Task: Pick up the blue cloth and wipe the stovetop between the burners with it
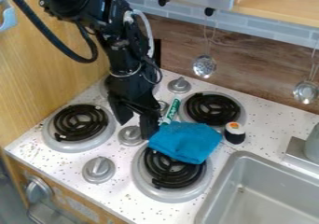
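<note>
The black gripper point(134, 129) hangs over the left-centre of the stove top, its fingers spread apart. Its right finger is beside the left edge of a blue cloth point(185, 141); whether they touch I cannot tell. The cloth lies crumpled across the front edge of the back right burner and the rear part of the front right burner. Just behind the cloth is a green and white marker point(171, 109), lying at a slant near the back right burner. A small black and white toy with an orange top point(235, 133) stands to the right of the cloth.
Black coil burners point(79, 122) and silver knobs point(98, 170) surround the gripper. A grey sink point(265, 195) is at the lower right, with a faucet base beside it. Two metal ladles point(204, 66) hang along the back wall. A wooden panel point(46, 64) rises at the left.
</note>
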You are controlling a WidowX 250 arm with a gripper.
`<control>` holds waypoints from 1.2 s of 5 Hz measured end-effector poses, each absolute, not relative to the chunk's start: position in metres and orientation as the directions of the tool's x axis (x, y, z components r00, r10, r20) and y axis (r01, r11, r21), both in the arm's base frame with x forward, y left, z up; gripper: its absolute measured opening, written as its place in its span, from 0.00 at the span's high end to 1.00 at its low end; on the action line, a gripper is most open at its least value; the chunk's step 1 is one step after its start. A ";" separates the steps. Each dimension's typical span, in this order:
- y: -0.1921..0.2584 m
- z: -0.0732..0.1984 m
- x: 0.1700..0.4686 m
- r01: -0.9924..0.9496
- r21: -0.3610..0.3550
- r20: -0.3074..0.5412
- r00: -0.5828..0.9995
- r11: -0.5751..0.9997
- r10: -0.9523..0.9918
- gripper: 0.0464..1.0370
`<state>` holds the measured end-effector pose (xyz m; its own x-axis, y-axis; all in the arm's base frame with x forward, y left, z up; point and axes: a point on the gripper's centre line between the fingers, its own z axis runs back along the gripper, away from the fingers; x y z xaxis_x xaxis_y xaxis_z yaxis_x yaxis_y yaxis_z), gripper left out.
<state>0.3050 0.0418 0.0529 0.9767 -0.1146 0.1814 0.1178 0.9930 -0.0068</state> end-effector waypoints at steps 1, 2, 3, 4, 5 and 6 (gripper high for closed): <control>0.041 0.047 0.304 0.115 -0.011 0.164 0.980 0.993 -0.112 0.03; 0.043 0.042 0.317 0.075 0.004 0.186 0.980 0.997 -0.074 0.03; 0.032 0.038 0.335 0.100 0.015 0.223 0.970 0.995 -0.100 0.03; 0.028 0.034 0.350 0.095 0.028 0.257 0.961 0.995 -0.099 0.03; 0.020 0.025 0.359 0.100 0.034 0.253 0.962 0.994 -0.105 0.03; 0.017 0.018 0.364 0.092 0.047 0.261 0.960 0.995 -0.101 0.03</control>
